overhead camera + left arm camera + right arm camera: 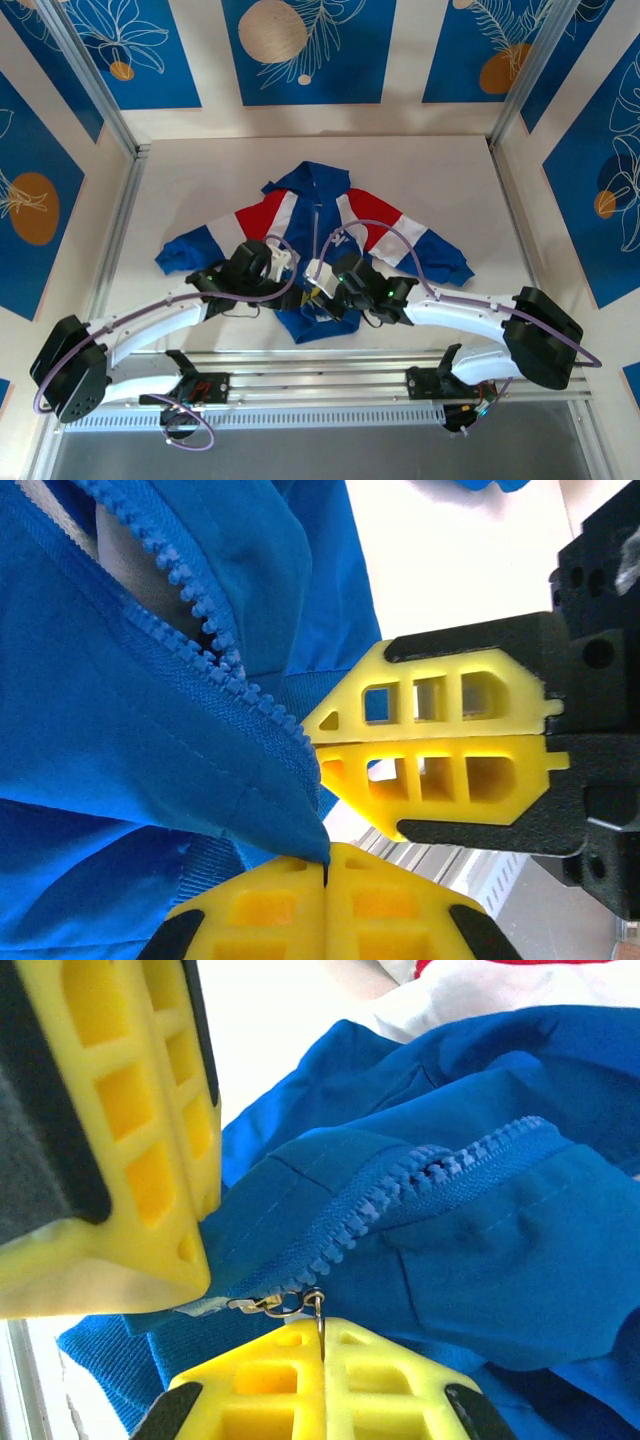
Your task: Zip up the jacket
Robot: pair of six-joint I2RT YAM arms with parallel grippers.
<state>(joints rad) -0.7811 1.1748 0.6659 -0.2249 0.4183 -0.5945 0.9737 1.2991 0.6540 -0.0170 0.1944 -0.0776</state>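
Lying: jacket (290, 205) flat mid table (440, 180), front up, zip teeth (420, 1175) parted above the hem
Pinching, L claw (326, 880): closed on blue hem cloth just beside zip base
Pinching, R claw (322, 1345): closed on metal zip pull (300, 1305) at bottom end
Doing it well: L to anchor hem taut; R to draw pull straight along teeth twd collar, slow, no sideways tug
Risk: slack cloth could jam the slider
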